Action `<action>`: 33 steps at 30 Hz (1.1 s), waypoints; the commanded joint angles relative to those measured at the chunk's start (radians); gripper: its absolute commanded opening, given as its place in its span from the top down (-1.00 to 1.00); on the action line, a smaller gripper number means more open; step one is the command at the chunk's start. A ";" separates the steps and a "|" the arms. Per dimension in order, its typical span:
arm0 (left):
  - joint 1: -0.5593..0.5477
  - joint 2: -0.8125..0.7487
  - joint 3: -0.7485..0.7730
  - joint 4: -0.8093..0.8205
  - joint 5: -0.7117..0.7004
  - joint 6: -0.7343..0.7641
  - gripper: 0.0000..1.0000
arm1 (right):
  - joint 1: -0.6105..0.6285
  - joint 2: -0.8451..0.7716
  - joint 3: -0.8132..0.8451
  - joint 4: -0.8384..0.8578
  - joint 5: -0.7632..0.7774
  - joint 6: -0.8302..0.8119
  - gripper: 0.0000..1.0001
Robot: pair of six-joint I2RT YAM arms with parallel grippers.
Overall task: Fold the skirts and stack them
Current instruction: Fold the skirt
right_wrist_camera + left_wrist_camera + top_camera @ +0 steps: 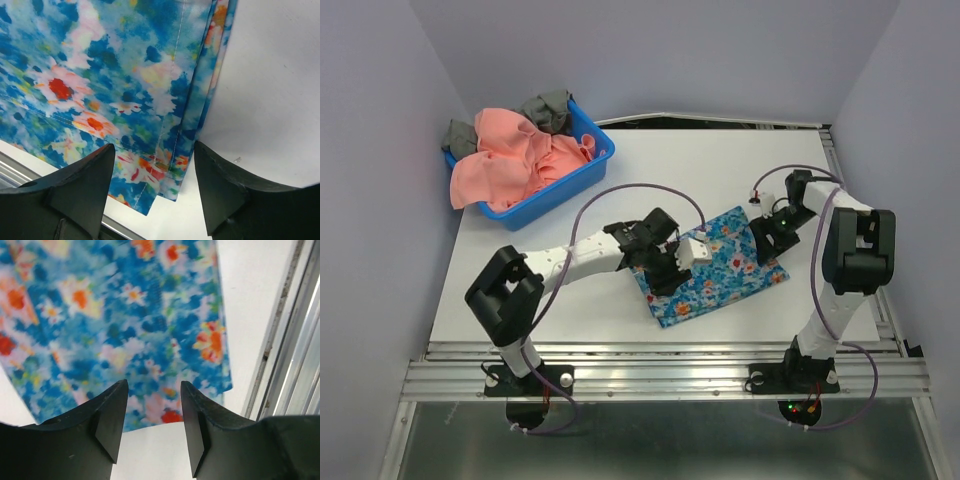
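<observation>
From above, the blue flowered skirt [720, 275] lies folded mid-table, its long axis slanting from near-left to far-right. The left gripper [670, 264] hangs over its near-left half and the right gripper [767, 236] over its far-right end. The pink skirt [520, 160] sits in the basket [560, 188], well apart.

Left wrist: jaws apart, empty, cloth just ahead.

Right wrist: jaws wide apart, empty, the skirt's folded corner between them.
</observation>
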 commanded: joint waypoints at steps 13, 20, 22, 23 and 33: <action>-0.129 0.059 -0.048 0.036 -0.115 0.057 0.06 | -0.006 0.057 -0.114 0.045 -0.192 0.236 0.00; 0.054 0.146 -0.049 0.041 -0.112 0.046 0.11 | 0.004 0.026 -0.079 0.085 -0.255 0.333 0.05; 0.110 0.158 -0.013 0.021 -0.127 0.070 0.11 | 0.004 0.005 -0.074 0.077 -0.236 0.343 -0.02; 0.123 0.156 0.002 0.012 -0.127 0.081 0.10 | 0.004 -0.005 -0.074 0.080 -0.217 0.346 -0.06; 0.137 -0.124 -0.016 0.025 -0.142 0.015 -0.70 | 0.004 -0.144 0.029 -0.024 -0.146 0.347 -0.17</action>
